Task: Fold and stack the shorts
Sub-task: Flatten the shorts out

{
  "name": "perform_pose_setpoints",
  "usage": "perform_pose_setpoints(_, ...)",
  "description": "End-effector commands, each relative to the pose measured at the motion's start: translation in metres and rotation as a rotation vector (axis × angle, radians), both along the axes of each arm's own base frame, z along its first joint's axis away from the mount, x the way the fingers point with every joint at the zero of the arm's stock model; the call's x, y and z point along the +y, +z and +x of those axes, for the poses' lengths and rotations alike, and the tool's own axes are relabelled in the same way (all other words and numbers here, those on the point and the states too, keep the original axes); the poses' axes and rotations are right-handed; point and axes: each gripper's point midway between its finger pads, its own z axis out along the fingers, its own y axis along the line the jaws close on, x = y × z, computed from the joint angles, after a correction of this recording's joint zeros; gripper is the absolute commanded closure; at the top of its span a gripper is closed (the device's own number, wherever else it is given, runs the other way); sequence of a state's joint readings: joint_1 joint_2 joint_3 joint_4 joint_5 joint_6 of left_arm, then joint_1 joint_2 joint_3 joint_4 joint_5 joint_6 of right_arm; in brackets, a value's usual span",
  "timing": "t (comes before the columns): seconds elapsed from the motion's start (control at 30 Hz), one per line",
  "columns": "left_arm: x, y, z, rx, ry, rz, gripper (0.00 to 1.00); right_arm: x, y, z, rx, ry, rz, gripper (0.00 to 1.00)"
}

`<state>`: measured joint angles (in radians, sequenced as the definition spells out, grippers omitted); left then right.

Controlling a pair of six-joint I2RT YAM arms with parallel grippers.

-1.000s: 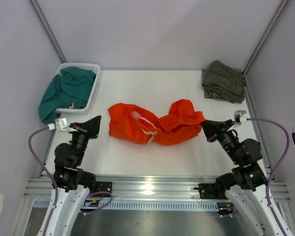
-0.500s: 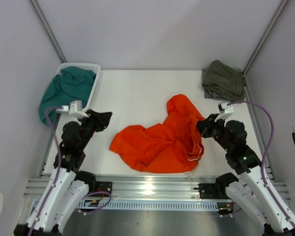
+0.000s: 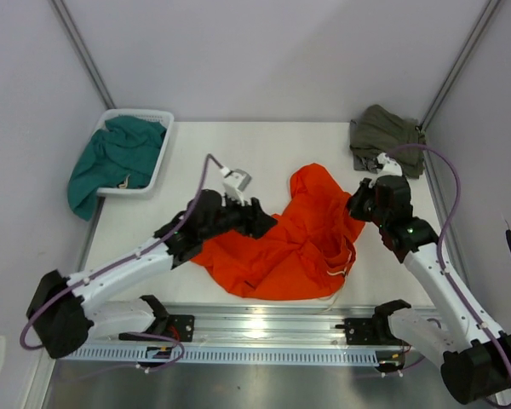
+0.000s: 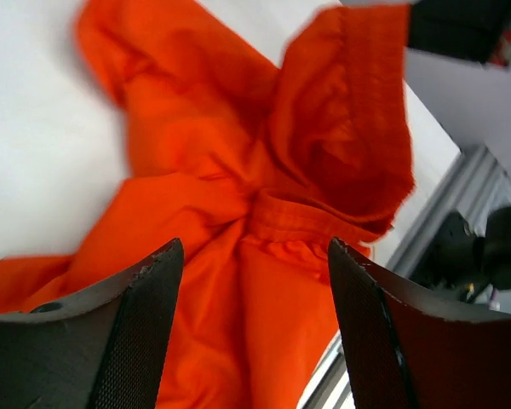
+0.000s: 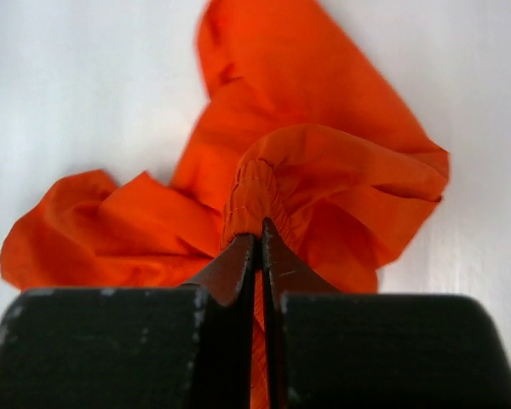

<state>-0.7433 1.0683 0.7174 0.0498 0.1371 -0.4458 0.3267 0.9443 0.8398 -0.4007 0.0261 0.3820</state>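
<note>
My right pincer (image 5: 257, 245) is clenched on the waistband of the bright orange fabric shorts (image 3: 277, 251), crumpled near the white worktop's (image 3: 238, 153) front edge, so my left pincer (image 4: 254, 256), jaws apart above them, should pinch the opposite waistband end to spread them flat.

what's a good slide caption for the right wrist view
Right gripper shut on the gathered edge of the orange shorts, crumpled on the white table
</note>
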Motion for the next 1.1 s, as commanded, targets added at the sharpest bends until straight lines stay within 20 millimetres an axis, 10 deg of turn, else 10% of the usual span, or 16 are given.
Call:
perform_pose_setpoints(0.0,-0.051,0.019,-0.008,-0.152,-0.176,0.004,0.28,-0.035,0.012,0.007,0.006,-0.162,0.005,1.00)
perform_pose_setpoints(0.1,-0.077,0.006,-0.009,-0.117,-0.258,-0.010,0.27,-0.074,0.003,0.012,0.083,-0.320,-0.013,0.90)
perform_pose_setpoints(0.13,-0.083,0.002,-0.008,-0.105,-0.270,-0.012,0.27,-0.088,0.000,0.012,0.100,-0.375,-0.015,0.78)
perform_pose_setpoints(0.17,-0.090,-0.010,-0.007,-0.070,-0.285,-0.004,0.27,-0.094,0.000,0.010,0.107,-0.403,-0.011,0.45)
perform_pose_setpoints(0.3,-0.095,-0.019,0.006,-0.052,-0.236,0.016,0.27,-0.114,0.009,0.004,0.075,-0.490,-0.012,0.08)
perform_pose_setpoints(0.53,-0.047,0.002,0.034,0.001,-0.055,0.025,0.25,-0.078,0.045,-0.010,0.045,-0.280,0.022,0.18)
perform_pose_setpoints(0.7,0.014,-0.005,0.045,0.117,0.128,0.086,0.23,0.016,0.019,-0.048,0.168,0.126,-0.039,0.22)
perform_pose_setpoints(1.07,0.092,-0.049,0.034,0.338,0.377,0.094,0.13,0.067,-0.050,-0.050,0.265,0.364,-0.181,0.31)
